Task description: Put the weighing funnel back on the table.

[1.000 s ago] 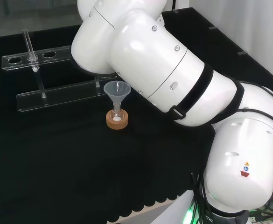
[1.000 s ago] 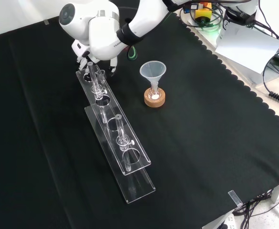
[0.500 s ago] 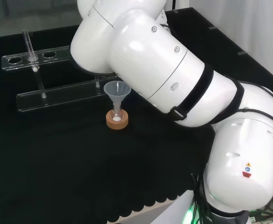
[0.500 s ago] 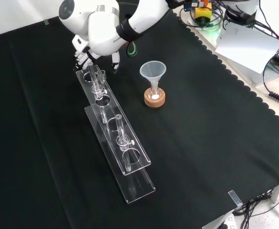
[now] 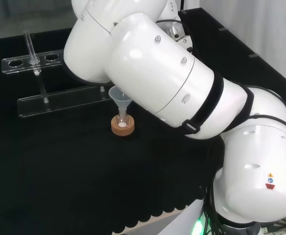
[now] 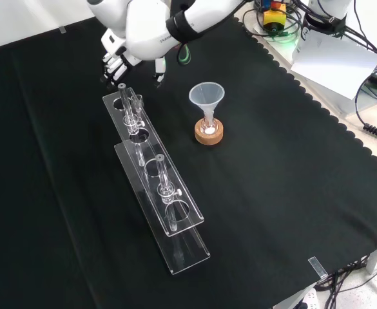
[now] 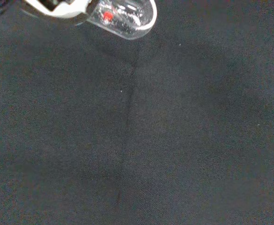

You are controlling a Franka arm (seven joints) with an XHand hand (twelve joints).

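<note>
In the wrist view a small clear rounded piece, the weighing funnel [image 7: 125,18], sits right against a white part of the hand [image 7: 57,7], above bare black cloth. From the front, the hand [image 6: 115,59] hangs with curled fingers just beyond the far end of the clear tube rack [image 6: 151,174], under the arm's white link. The weighing funnel itself is too clear to make out in the front view. In the head view the arm's links cover the hand.
The big funnel [image 6: 206,96] stands in a small flask on a cork ring [image 6: 209,134], right of the rack in the front view, and shows as the funnel [image 5: 119,96] in the head view. Glass tubes [image 6: 129,106] stand in the rack. The cloth's scalloped edge [image 6: 343,129] runs along the right.
In the front view the hand has risen and drawn back from the rack's far end toward the top. The arm's links have swung left in the head view. Funnel and rack stay put.
</note>
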